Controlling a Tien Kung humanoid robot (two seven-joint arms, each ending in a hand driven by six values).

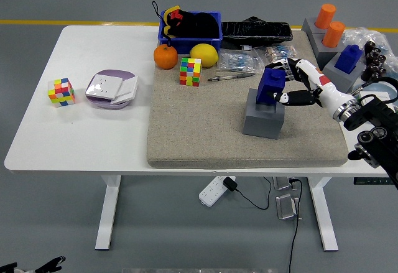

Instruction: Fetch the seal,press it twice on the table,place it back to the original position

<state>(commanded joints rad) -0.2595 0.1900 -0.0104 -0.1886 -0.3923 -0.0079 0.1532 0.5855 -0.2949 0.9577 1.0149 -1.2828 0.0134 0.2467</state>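
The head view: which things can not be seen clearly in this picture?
- Stamping face of the blue seal: hidden, it faces down toward the gray holder.
- Contact of the right hand on the seal: its far-side fingers are behind the seal.
- Contents of the blue bin: dark items, not identifiable.
- Clear packets behind the pen: print too small.
- Left arm: mostly outside the frame.
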